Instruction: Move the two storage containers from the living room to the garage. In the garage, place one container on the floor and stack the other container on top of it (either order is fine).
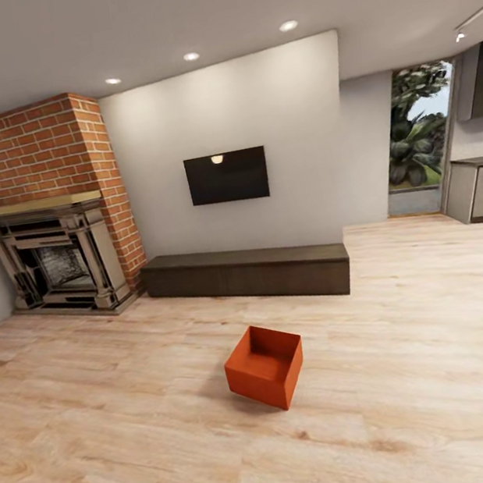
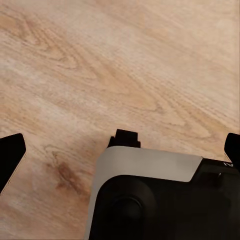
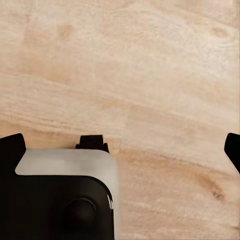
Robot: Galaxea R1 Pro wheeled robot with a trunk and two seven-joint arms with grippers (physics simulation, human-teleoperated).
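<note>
One orange-red open-topped rectangular bin (image 1: 265, 366) sits on the light wood-plank floor (image 1: 422, 368) before the long dark-brown cabinet (image 1: 247, 273); both grippers' fingers spread apart, empty

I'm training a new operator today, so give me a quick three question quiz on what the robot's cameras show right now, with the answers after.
1. True or false: the orange bin stands on the wood floor, open side up.
2. What hangs on the white wall above the long dark cabinet? A) a mirror B) a black TV C) a clock
3. Fill the gap: the fireplace is set in a chimney of red ____.

Key
1. True.
2. B, the black TV.
3. Brick.
</note>
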